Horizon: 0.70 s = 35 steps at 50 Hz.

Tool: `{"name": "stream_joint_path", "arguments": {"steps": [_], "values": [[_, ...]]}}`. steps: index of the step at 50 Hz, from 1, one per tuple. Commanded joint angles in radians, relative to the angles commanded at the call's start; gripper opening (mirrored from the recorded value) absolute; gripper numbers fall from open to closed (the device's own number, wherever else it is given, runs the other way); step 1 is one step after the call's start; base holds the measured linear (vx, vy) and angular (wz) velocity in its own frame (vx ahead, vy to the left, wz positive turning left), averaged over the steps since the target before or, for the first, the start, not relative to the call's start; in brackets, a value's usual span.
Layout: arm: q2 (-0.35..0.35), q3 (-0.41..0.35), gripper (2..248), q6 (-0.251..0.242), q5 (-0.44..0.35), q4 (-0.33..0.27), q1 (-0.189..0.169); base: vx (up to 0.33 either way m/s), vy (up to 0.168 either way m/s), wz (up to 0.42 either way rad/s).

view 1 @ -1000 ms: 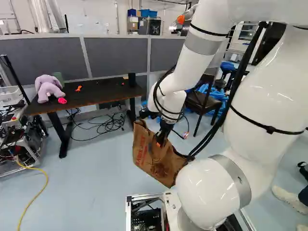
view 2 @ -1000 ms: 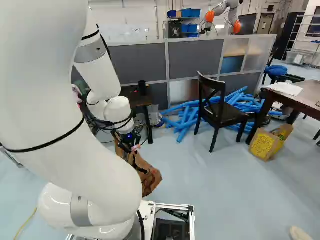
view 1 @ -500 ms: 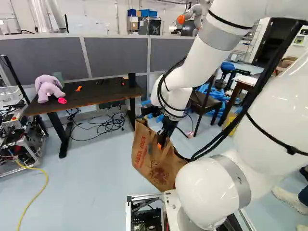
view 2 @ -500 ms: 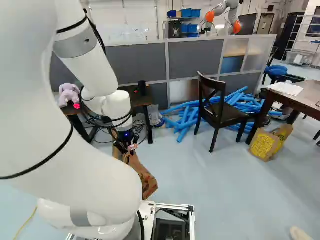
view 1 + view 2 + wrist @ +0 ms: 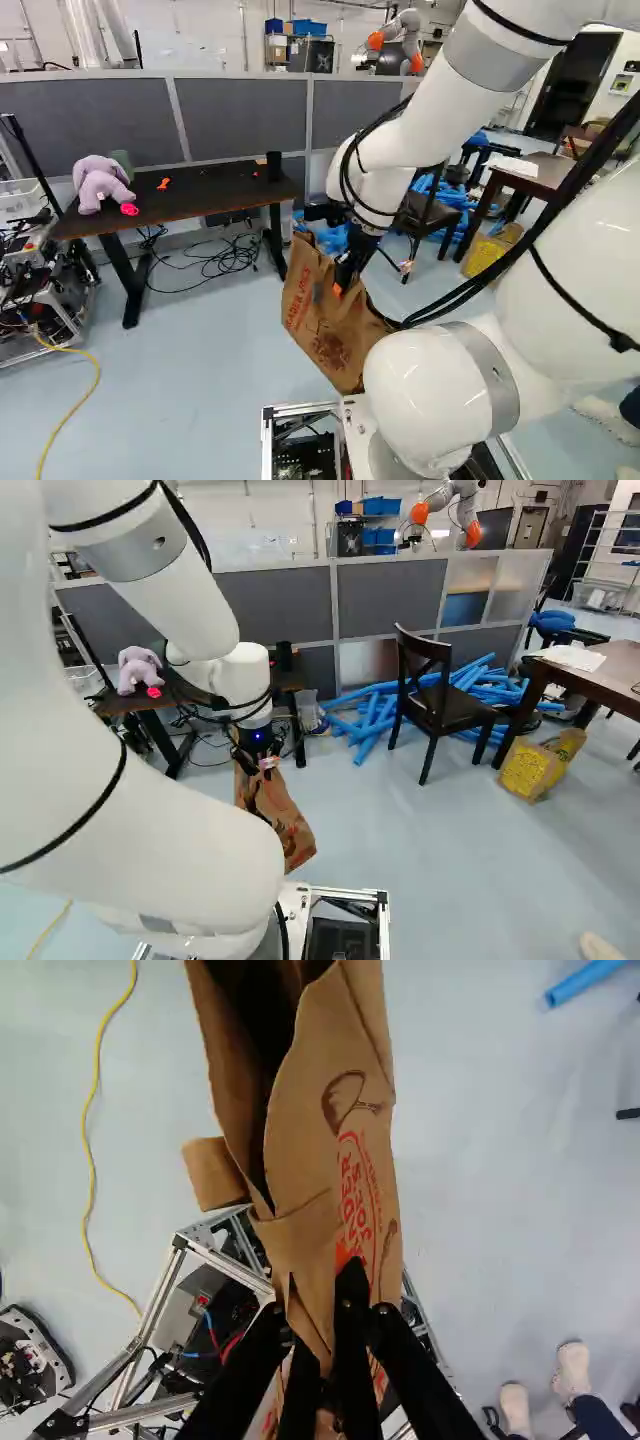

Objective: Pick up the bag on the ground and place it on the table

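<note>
In the left base view my gripper (image 5: 343, 280) is at the upper side of the brown paper bag (image 5: 325, 325), which hangs tilted just ahead of the base. The gripper (image 5: 328, 1328) is shut on the bag's folded paper (image 5: 310, 1235) in the wrist view, with part of the bag's mouth gaping ahead of the fingers. Whether the bag's lower end touches the base frame, I cannot tell. The dark table (image 5: 215, 198) stands beyond and left of the bag in the left base view, with a purple plush toy (image 5: 100, 183) on it.
A black chair (image 5: 435, 705) stands before blue foam tubes (image 5: 370, 720). At the right of the right base view are a brown table (image 5: 610, 680) and yellow-printed bag (image 5: 530, 770). Another robot (image 5: 450, 505) is behind the partition. Cables (image 5: 215, 262) lie under the dark table.
My arm has raised the gripper a little. The gripped bag has moved and turned with it, its top rising a little. The base has stayed in place.
</note>
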<state>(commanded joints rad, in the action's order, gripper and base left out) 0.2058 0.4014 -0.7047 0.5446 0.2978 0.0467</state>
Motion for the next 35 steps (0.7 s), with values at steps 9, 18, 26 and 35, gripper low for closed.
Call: {"name": "stream_joint_path", "arguments": {"steps": [9, 18, 26, 35], "values": [[0.013, 0.026, 21, 0.0, 0.032, 0.0, -0.03, 0.0, 0.0, 0.0], [0.021, 0.055, 21, 0.0, 0.064, 0.0, -0.059, 0.0, 0.0, 0.0], [0.025, 0.082, 21, 0.0, 0.091, 0.0, -0.082, 0.0, 0.0, 0.0], [0.025, 0.117, 21, 0.0, 0.117, -0.016, -0.1, 0.0, 0.0, 0.0]]}}
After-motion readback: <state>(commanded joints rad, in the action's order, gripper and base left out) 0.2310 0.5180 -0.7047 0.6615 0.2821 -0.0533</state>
